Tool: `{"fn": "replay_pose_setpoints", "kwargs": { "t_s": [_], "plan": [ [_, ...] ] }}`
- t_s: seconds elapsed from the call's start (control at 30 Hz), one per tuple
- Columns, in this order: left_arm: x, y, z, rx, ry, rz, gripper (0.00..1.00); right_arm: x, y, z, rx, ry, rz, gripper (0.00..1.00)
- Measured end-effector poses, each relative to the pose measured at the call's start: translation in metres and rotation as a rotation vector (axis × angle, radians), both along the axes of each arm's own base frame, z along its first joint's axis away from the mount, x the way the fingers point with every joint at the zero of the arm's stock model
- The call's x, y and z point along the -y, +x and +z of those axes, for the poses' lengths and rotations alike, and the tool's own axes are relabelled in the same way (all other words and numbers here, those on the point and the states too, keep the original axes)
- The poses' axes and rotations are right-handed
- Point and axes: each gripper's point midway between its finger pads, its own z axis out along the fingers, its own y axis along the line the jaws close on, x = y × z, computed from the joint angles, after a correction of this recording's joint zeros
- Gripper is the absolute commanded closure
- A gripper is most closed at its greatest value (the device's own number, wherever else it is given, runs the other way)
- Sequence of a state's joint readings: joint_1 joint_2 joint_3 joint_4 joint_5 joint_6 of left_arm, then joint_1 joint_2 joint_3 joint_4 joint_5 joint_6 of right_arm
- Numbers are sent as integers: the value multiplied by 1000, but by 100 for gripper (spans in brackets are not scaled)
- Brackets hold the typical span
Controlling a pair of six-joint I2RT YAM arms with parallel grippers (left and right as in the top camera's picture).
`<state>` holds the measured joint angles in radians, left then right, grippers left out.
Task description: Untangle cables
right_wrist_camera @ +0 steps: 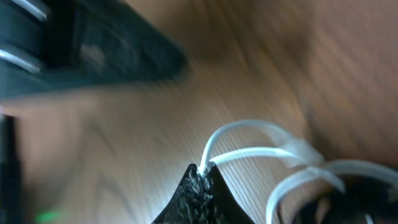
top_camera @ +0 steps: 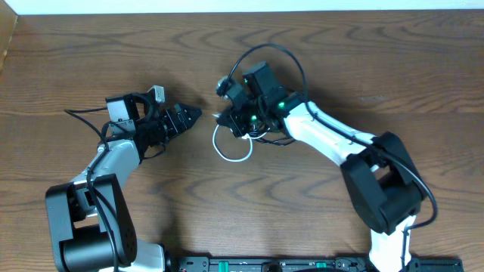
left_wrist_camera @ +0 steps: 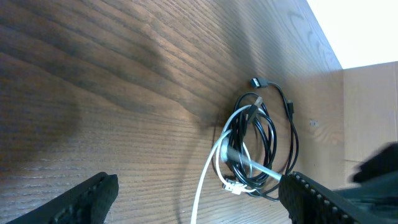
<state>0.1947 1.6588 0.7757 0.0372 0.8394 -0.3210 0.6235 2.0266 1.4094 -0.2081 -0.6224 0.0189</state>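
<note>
Near the middle of the wooden table (top_camera: 363, 68), the right pincer (top_camera: 221, 117) is closed tight on the white cable (top_camera: 227, 159). In its own wrist view, the dark fingertips (right_wrist_camera: 202, 190) meet with no gap, and the white strand comes straight out from between them towards 12 o'clock. From that grip the white cable hangs in a loop on the wood at about 6 o'clock of the right pincer. The robot's own black lead (top_camera: 295, 60) arcs over the same wrist from 11 round to 2 o'clock, its lower part in view along the arm. The left pincer (top_camera: 193, 115) lies near, at 9 o'clock of the right one, with its tip pointing at it but not touching. Its two fingers (left_wrist_camera: 93, 196) stand wide apart and grip nothing. In the left wrist view, the black cable (left_wrist_camera: 292, 134) is coiled in several turns with the white cable (left_wrist_camera: 208, 180) wound through it. A black plug (left_wrist_camera: 255, 81) sits at 12 o'clock of the bundle and a white plug (left_wrist_camera: 231, 185) at 7 o'clock. One white strand runs off the lower edge between the open fingers.
</note>
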Motion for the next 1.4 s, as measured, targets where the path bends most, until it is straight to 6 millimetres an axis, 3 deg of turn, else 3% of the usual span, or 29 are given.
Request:
{"fn": "replay_pose_setpoints", "kwargs": {
  "t_s": [0.1, 0.17, 0.3, 0.37, 0.43, 0.53, 0.67, 0.8, 1.0, 1.13, 1.27, 1.4],
  "plan": [
    [0, 1, 1, 9, -2, -3, 10, 1, 11, 42, 75, 97, 0, 99],
    [2, 3, 5, 27, -13, -13, 9, 5, 15, 81, 151, 157, -2, 99],
    [5, 2, 7, 34, -27, -26, 9, 14, 7, 150, 297, 222, -10, 99],
    [5, 2, 8, 35, -30, -28, 9, 15, 0, 172, 347, 236, -11, 99],
    [5, 2, 7, 31, -28, -25, 9, 16, -4, 179, 363, 235, -9, 99],
    [0, 0, -1, -16, -8, 14, 9, 17, -6, 164, 323, 186, -26, 99],
    [-14, -5, -17, -113, 45, 110, 9, 15, -4, 127, 245, 107, -45, 99],
    [-24, -3, -22, -134, 73, 161, 9, -1, -11, 90, 160, 58, -36, 99],
    [-42, -3, -26, -151, 90, 221, 9, -38, -46, 28, 32, -14, 33, 99],
    [-53, -5, -28, -168, 94, 254, 8, -62, -71, 1, 1, -35, 92, 99],
    [-58, -6, -29, -172, 96, 267, 9, -78, -90, -10, -4, -36, 137, 91],
    [-58, -6, -29, -172, 98, 268, 9, -90, -93, -2, 33, 3, 158, 55]
  ]
}}
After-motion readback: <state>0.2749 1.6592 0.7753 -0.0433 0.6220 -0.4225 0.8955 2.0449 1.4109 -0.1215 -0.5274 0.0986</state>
